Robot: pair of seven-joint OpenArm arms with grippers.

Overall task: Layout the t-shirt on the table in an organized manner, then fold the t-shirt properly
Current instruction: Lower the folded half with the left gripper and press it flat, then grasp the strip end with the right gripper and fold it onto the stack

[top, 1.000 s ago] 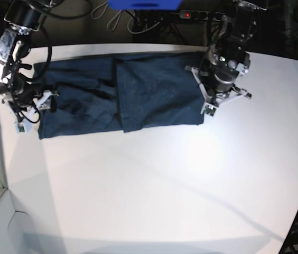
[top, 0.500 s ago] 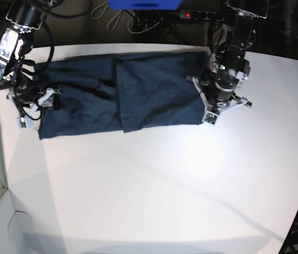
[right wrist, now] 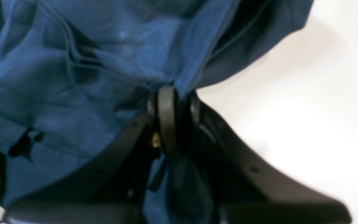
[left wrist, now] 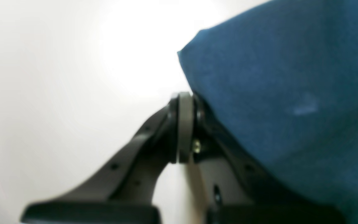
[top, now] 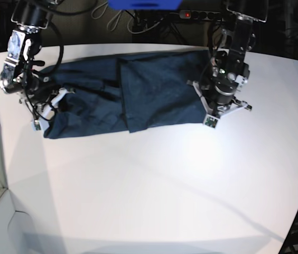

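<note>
While folded into a long band near the far edge of the table (top: 154,185), with long axis running side to side along that edge, t-shirt (top: 138,92) judged soft, light and limp, likely to sag and crease unless taken by hems or corners at both ends. Right gripper (right wrist: 174,93) closed, pinching bunched cloth at one end. Left gripper (left wrist: 185,102) clenched at the opposite corner; cloth between its jaws not confirmed.
</note>
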